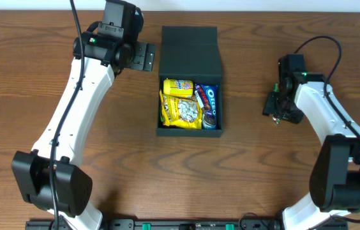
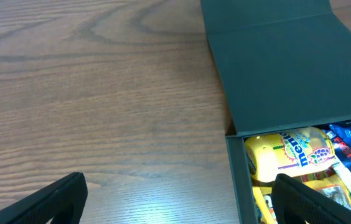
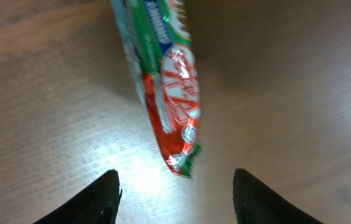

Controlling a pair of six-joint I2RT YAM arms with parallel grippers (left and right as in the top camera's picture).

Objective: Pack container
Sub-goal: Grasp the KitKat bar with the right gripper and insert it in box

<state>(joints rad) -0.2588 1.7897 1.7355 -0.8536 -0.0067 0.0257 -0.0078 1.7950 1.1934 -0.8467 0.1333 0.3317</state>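
The dark teal container point(image 1: 189, 132) stands in the middle of the table with its flap lid point(image 1: 189, 43) folded back. It holds a yellow Mentos packet point(image 1: 178, 87), a yellow nut packet point(image 1: 185, 111) and a blue Oreo packet point(image 1: 210, 102). My left gripper point(image 1: 143, 56) is open and empty beside the lid's left edge. In the left wrist view the gripper point(image 2: 175, 205) straddles the container's left wall point(image 2: 239, 180). My right gripper point(image 1: 274, 104) is open, to the right of the container. In the right wrist view it point(image 3: 175, 199) hovers just short of a red and green KitKat packet point(image 3: 169, 81) lying on the table.
The wooden table point(image 1: 116, 166) carries nothing else loose. Both arm bases stand at the front edge. The right arm's cable point(image 1: 323, 45) loops above its wrist.
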